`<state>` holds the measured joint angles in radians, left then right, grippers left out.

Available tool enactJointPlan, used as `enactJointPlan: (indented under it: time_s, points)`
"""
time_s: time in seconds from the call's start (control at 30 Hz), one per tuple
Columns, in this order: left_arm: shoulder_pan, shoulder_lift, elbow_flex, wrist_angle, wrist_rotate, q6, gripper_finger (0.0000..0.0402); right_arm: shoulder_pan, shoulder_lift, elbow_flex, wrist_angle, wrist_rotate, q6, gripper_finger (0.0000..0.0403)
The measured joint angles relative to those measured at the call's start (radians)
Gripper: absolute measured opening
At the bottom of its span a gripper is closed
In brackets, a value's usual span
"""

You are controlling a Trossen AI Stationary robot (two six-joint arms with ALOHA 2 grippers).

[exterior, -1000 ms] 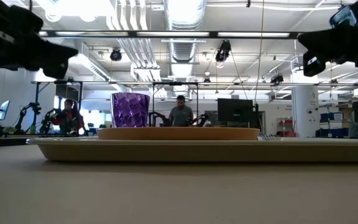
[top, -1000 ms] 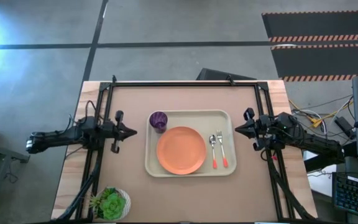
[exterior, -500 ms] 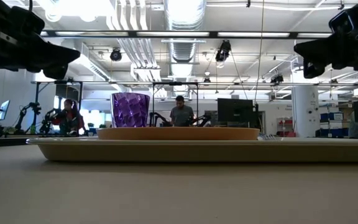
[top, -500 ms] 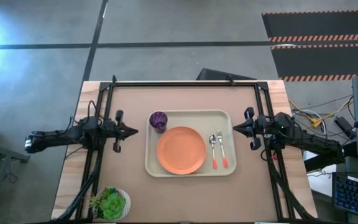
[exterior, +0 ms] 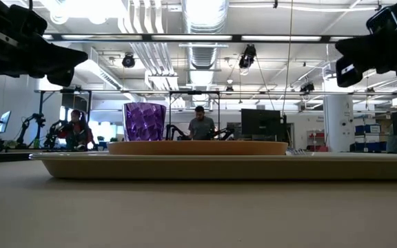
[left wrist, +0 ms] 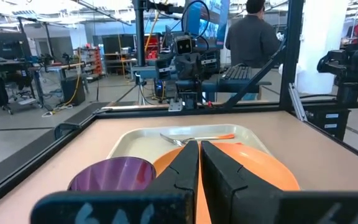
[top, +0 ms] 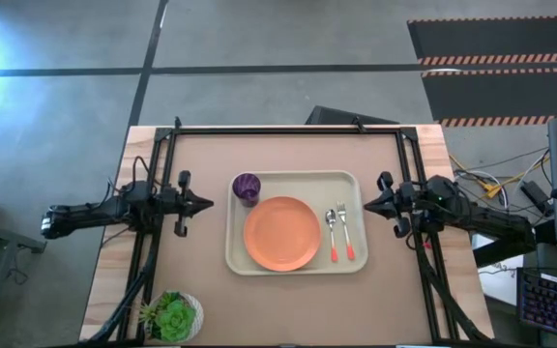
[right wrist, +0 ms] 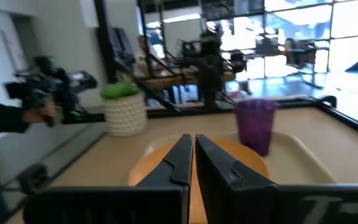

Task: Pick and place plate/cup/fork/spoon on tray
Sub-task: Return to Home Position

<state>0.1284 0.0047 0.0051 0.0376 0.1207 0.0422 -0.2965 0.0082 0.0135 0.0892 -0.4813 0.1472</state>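
Large cream rectangular plastic tray (top: 296,221) with raised rim sits at table centre. All four items are on it.

- Round flat orange plastic plate (top: 281,233): middle of the tray, flat.
- Small purple plastic tumbler, the cup (top: 247,188): upright in the tray's 10 o'clock corner, just beside the plate's rim; whether they touch is not clear.
- Small spoon with silver bowl and orange-red handle (top: 332,232): at 3 o'clock of the plate, bowl toward 12, handle toward 6.
- Small fork with silver tines and orange-red handle (top: 345,232): just beside the spoon on its 3 o'clock side, parallel, same orientation.

Left gripper (top: 207,203): at 9 o'clock of the tray, off its edge, raised above the table in the low view, pointing at the tray. Fingers (left wrist: 185,163) pressed together, holding nothing.

Right gripper (top: 367,204): at 3 o'clock of the tray, just off its rim, also raised, pointing at the tray. Fingers (right wrist: 180,160) together, empty.

White pot with green plant (top: 171,316) stands at the table's 7 o'clock corner, well apart from the tray.

Low view: people (exterior: 200,124) in the room behind the table.
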Motion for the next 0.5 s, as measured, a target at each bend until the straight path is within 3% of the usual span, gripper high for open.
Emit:
enactJointPlan:
  time_s: [0.2,0.5]
  points:
    - [0.0,0.001,0.0,0.0,0.001,0.0,0.0,0.119,0.001,0.0,0.024,0.065,0.054,0.0011]
    - [0.0,-0.005,-0.001,0.004,0.011,0.0,0.0,0.418,0.038,0.0,0.044,0.402,0.014,0.0011]
